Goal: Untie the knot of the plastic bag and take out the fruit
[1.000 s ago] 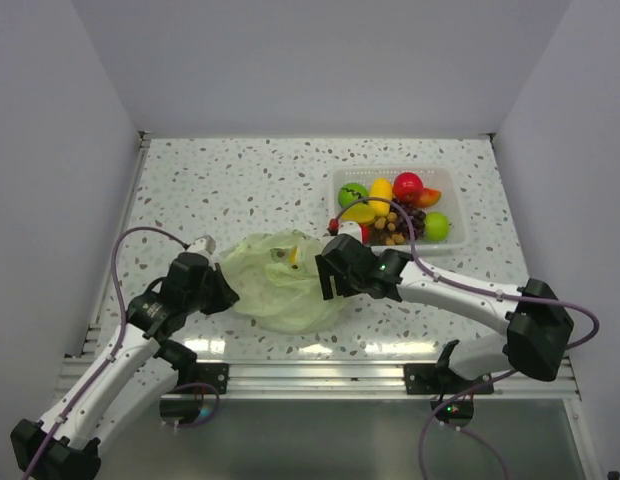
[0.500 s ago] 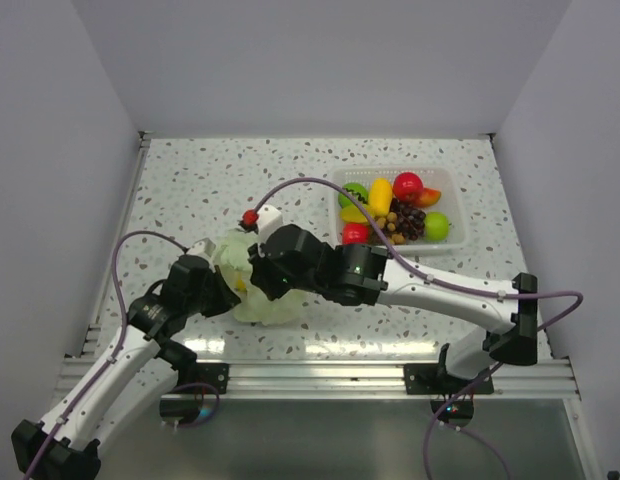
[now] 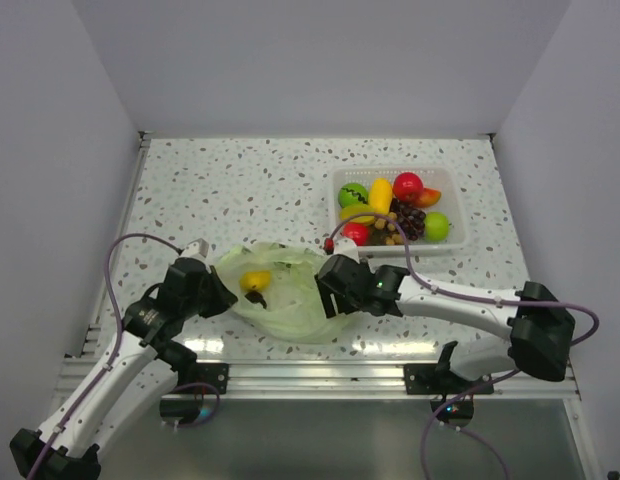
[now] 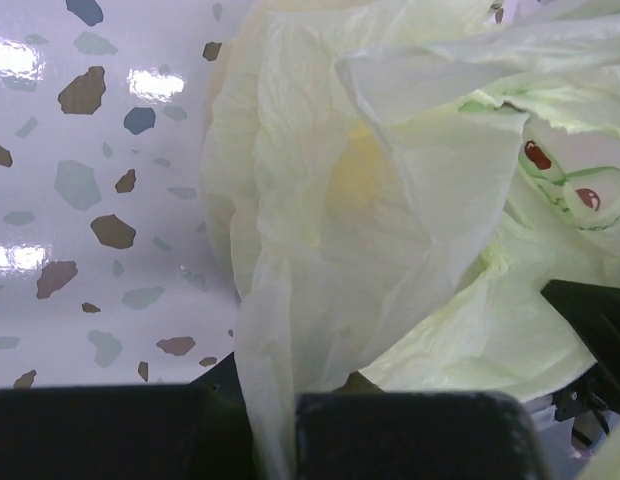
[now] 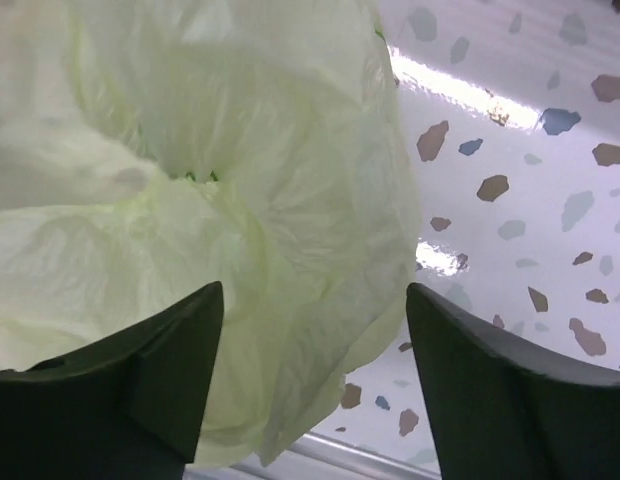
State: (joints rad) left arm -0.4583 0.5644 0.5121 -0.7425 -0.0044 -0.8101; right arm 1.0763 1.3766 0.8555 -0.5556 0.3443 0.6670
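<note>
Bag [image 3: 290, 305] is pinched in the left gripper [image 4: 252, 410]; the right gripper [image 5: 312, 300] gapes wide over it.

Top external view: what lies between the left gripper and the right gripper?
In the top view, the plastic bag fills the stretch between the left gripper and the right gripper. Its mouth is open, with a yellow fruit and a small dark one inside.

Bright even light, glare on table [image 4: 50, 60], wrist foregrounds blurred
</note>
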